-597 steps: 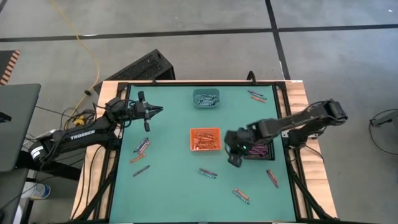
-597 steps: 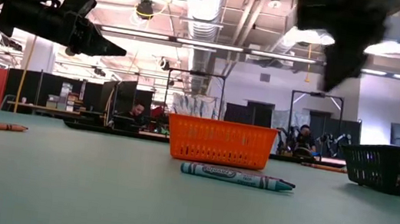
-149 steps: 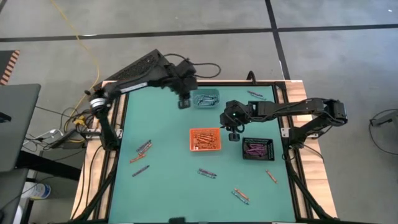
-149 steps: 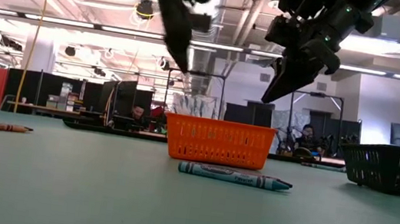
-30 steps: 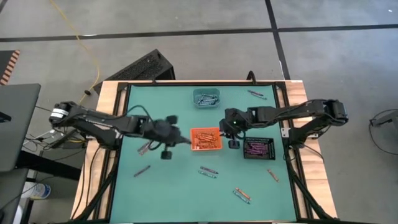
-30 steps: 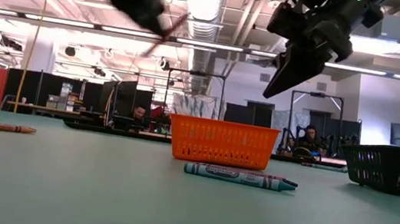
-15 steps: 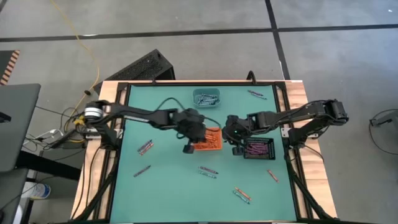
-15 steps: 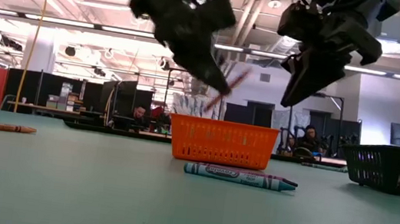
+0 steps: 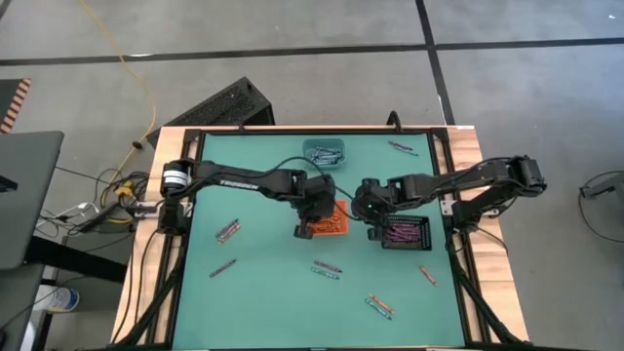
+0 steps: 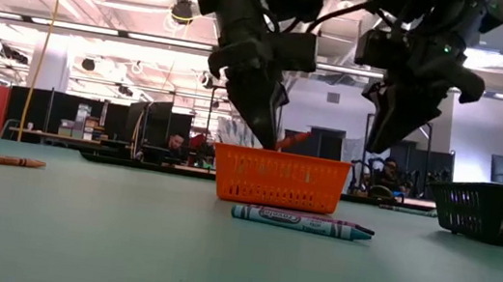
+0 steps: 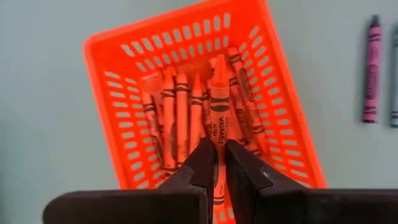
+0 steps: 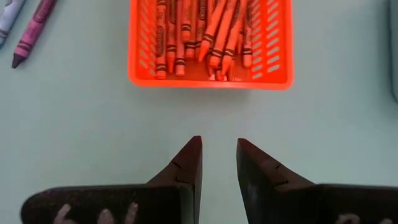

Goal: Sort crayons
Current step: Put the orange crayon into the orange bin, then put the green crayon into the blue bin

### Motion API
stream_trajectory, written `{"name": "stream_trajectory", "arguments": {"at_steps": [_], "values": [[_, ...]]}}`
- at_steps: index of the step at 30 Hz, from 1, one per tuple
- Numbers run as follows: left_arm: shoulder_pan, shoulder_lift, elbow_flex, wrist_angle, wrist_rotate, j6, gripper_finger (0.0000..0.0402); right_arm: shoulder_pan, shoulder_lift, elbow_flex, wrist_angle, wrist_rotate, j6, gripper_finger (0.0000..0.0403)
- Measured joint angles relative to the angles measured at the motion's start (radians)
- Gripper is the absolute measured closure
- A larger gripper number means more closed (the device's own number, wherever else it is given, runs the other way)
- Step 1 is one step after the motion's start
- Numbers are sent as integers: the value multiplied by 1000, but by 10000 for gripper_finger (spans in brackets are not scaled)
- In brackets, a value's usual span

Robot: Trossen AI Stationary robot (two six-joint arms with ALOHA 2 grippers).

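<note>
My left gripper (image 11: 217, 155) is shut on one orange crayon (image 11: 219, 99) over the orange tray (image 11: 124, 74), which holds several orange crayons. From above, the gripper (image 9: 314, 220) covers the tray's left part (image 9: 336, 224). In the low view the crayon (image 10: 293, 139) shows just above the tray's rim (image 10: 281, 157). My right gripper (image 12: 217, 155) stands open with nothing between its fingers, between the orange tray and the black tray (image 9: 405, 234) of purple crayons. Loose crayons (image 9: 327, 268) lie flat on the green table. My left gripper pinches the orange crayon between its two fingers, which lie along the crayon and reach to about its middle (image 11: 218, 134). The fingers slant down from the table's left. The crayon's pointed end (image 11: 219, 62) sticks out ahead of the fingertips, above the crayons in the tray.
A teal tray (image 9: 324, 153) with grey-blue crayons stands at the far middle. Loose crayons lie at the left (image 9: 227, 230), (image 9: 222, 267), near right (image 9: 378, 306), (image 9: 427, 276) and far right (image 9: 402, 148). A teal crayon (image 10: 302, 223) lies in front of the orange tray.
My left gripper has carried the orange crayon toward the table's right edge and down, from left of the orange tray to over it, tipping steeper as it went. My right gripper has tipped a little further down beside the tray.
</note>
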Motion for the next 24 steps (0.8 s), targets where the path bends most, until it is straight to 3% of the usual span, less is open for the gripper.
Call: {"name": "stream_trajectory", "arguments": {"at_steps": [9, 12, 18, 24], "values": [[0, -4, 1, -12, -36, 52, 337, -31, 0, 0, -1, -1, -3, 311], [0, -25, 26, -99, -83, 87, 316, -39, 0, 0, -1, -1, -3, 311], [18, -152, 11, -172, -138, 96, 306, -71, 0, 2, -4, -2, -3, 311], [90, -394, -143, -75, -123, 90, 323, -119, -47, 1, -19, -2, -3, 311]]}}
